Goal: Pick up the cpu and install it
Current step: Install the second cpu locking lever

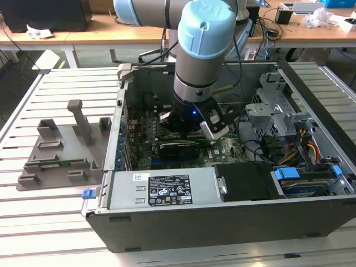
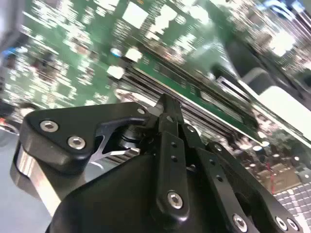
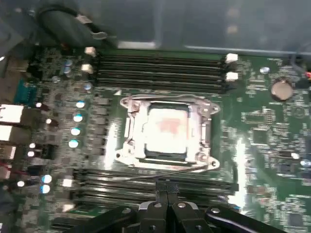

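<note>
The cpu (image 3: 167,130), a silver square chip, lies flat inside the metal socket frame (image 3: 130,127) on the green motherboard (image 3: 262,126) in the first wrist view. My gripper (image 3: 164,187) hovers above the memory slots beside the socket, a little off from the cpu. Its two black fingers are pressed together with nothing between them. In the second wrist view the gripper (image 2: 167,104) shows the same shut fingers over the board. In the exterior view the arm (image 1: 194,83) reaches down into the open computer case (image 1: 222,222).
A grey fixture plate (image 1: 61,156) with upright posts lies on the slatted table at the exterior view's left. Inside the case are a power supply (image 1: 161,189), drive bays (image 1: 278,119) and loose cables (image 1: 308,150). Memory slots (image 3: 160,73) flank the socket.
</note>
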